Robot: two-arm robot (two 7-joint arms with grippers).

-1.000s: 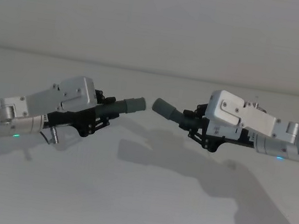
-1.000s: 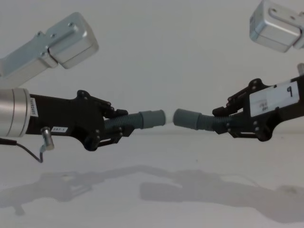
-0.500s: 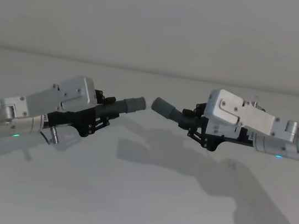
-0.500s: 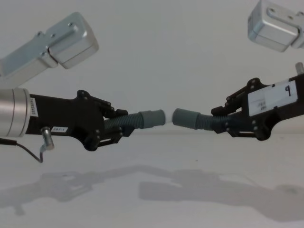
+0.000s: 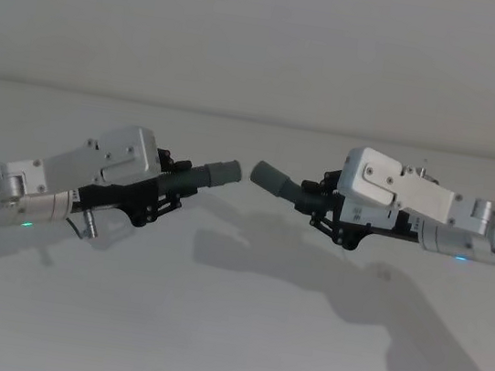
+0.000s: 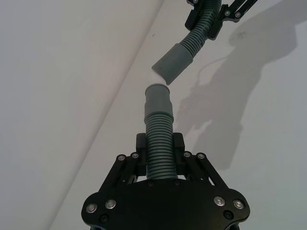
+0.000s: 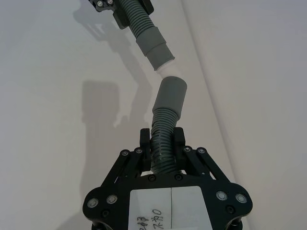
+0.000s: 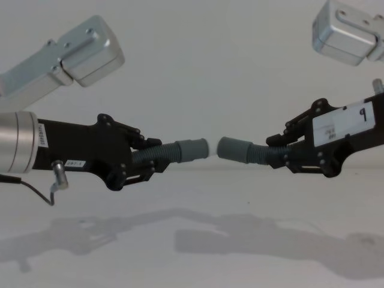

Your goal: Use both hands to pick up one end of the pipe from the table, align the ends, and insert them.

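Above the white desk [image 8: 192,252], the left hand [image 8: 139,161] grasps 1 corrugated hose piece [image 8: 157,155], the right hand [image 8: 282,153] the other hose piece [image 8: 259,155]. The white-tipped cuff [image 8: 193,149] and the plain cuff [image 8: 231,148] face each other, just apart. Fingers hide each hose's rear.

The light was dim and even, with a grey cast over the white desk [image 5: 225,348]. It came from above, throwing soft-edged shadows onto the desk below and to the left of both arms. There was no glare. The focus held sharp enough, though the far background stayed flat.
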